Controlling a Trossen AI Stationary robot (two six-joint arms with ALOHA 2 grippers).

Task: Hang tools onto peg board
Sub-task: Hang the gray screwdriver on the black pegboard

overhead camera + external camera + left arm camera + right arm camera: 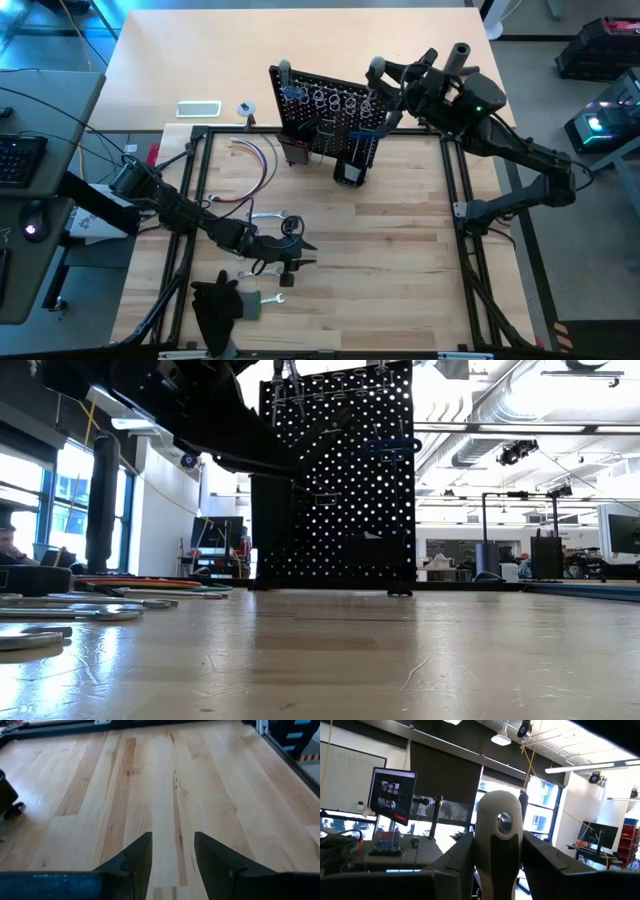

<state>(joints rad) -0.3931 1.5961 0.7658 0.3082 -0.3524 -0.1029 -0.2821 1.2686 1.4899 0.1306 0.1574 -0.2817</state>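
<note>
The black peg board (325,110) stands upright at the table's far side; it also shows in the low view (340,480), with a blue-handled tool (390,448) hanging on it. My right gripper (378,74) is at the board's top right corner, shut on a tool with a pale grey handle (499,820). My left gripper (172,855) is open and empty, low over the bare wood, just right of several tools lying on the table (280,255). A silver wrench (265,215) and another wrench (268,298) lie flat nearby. My right gripper pinches the grey handle (499,845) between its two fingers (460,862), below the handle's rounded end with a hole (504,819). That end stands up past the fingertips. The tool is lifted clear of the table; its working end is hidden.
A bundle of coloured wires (255,160) lies left of the board. A black glove-like cloth (215,305) lies at the near left. A small black bin (350,170) sits in front of the board. The black frame rails (455,200) border the wooden surface. Bare wood spreads to the right.
</note>
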